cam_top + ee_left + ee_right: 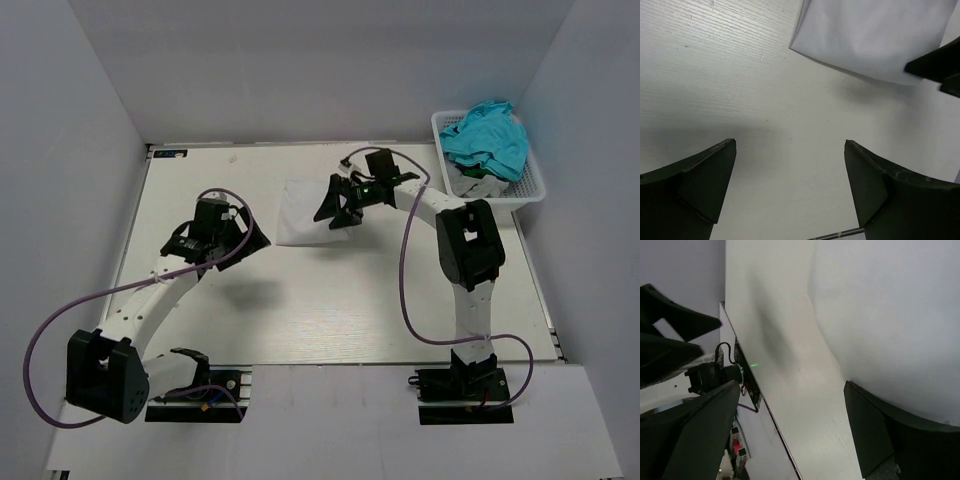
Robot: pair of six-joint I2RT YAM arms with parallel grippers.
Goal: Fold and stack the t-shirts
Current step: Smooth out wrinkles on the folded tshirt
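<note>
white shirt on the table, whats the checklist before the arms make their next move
1. Left gripper open and empty: ok.
2. Right gripper open and empty: ok.
3. White shirt lying folded on the table: ok.
4. Left gripper apart from the shirt, only bare table between its fingers: ok.
5. Fold edges neat all round: cannot tell, the right gripper hides one side from above.
6. All clothes out of the basket: not ok, a teal cloth and more lie in it.
</note>
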